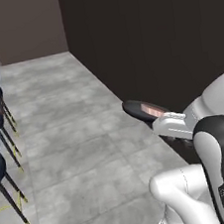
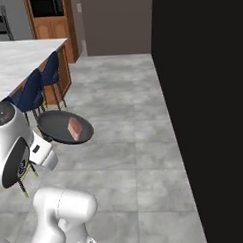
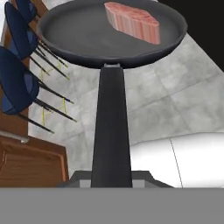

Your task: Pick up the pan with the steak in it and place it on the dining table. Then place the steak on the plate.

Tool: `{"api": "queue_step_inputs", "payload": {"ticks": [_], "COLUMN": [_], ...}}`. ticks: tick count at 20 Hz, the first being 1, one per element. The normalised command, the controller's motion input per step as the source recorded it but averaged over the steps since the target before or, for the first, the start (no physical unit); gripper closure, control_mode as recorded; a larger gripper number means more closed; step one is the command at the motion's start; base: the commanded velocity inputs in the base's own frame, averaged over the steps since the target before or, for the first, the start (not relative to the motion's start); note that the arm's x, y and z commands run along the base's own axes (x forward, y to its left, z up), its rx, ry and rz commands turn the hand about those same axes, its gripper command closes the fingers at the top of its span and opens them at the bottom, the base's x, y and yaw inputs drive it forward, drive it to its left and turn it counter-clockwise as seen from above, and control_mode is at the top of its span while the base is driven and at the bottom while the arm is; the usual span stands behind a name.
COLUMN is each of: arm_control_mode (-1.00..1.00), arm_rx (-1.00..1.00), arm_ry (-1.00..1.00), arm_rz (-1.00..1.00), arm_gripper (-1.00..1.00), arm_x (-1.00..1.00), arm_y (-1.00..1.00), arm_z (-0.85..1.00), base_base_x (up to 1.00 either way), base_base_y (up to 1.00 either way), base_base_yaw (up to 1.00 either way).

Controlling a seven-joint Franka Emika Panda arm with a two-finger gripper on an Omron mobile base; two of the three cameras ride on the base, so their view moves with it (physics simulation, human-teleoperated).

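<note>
Your claw [image 3: 111, 181] is pinched tight on the end of the pan's long black handle, which in the hand view runs straight up from between the fingers to the bowl. You can see the pan [image 3: 87, 39] held clear of the floor, roughly level, with grey floor tiles [image 1: 74, 154] under it. The steak [image 3: 131, 22] lies flat inside the pan, off centre toward the far rim and to the right as the hand camera looks at it.

From your right base view, the pan [image 2: 61, 127] hangs just ahead of the white wrist, with the steak [image 2: 74, 129] on the side of the bowl away from the arm. From your left base view you get the pan [image 1: 136, 110] edge-on, thin and dark, with the steak [image 1: 153, 111] as a pink sliver just in front of the hand.

Beyond the pan, blue stools [image 2: 39, 89] stand in a row along the dining table [image 2: 20, 60], whose white marble top reaches into the upper left of your right base view. The pan is near the stools but apart from them, over open floor. A tall dark wall [image 2: 203, 115] runs down the other side of the arm.
</note>
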Motion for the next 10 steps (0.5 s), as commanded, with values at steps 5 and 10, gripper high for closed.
{"api": "queue_step_inputs", "payload": {"ticks": [5,10], "arm_control_mode": [1.00,1.00], "arm_rx": [0.00,0.00], "arm_ry": [0.00,0.00], "arm_rz": [0.00,0.00], "arm_gripper": [1.00,1.00], "arm_x": [0.00,0.00], "arm_y": [0.00,0.00], "arm_z": [0.00,0.00], "base_base_x": [0.99,0.91], "base_base_y": [-0.41,-0.48], "base_base_yaw": [-0.09,-0.15]}}
